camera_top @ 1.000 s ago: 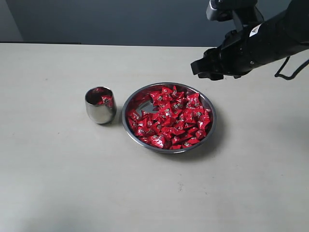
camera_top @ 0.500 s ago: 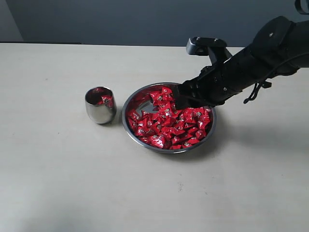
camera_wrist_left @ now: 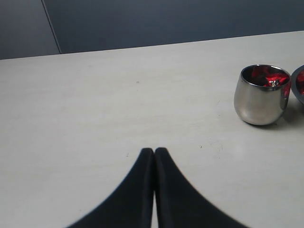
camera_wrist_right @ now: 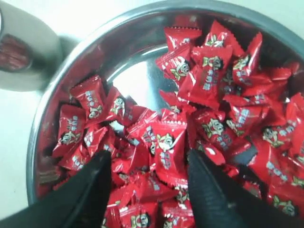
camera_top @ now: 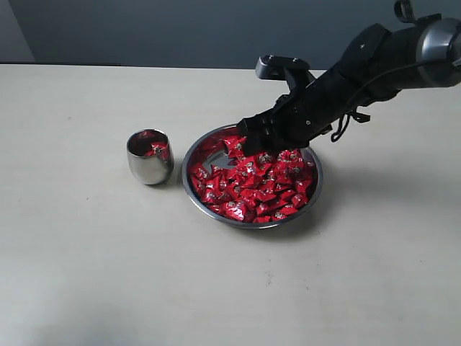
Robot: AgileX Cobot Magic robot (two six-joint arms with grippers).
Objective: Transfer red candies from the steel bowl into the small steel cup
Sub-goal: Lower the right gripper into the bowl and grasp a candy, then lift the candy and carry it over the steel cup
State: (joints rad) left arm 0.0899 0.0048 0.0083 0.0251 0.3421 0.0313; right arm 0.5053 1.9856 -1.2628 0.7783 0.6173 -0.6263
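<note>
Pick step: right hand hovered part open, empty, over red candies in steel bowl. Next called for dip, pinch, carry to small steel cup ahead. Left hand pressed closed.

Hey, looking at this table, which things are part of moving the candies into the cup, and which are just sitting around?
Part of the job:
red candies
steel bowl
small steel cup
right gripper, open over the bowl

Just there:
left gripper, shut, off to the side of the cup
table
</note>
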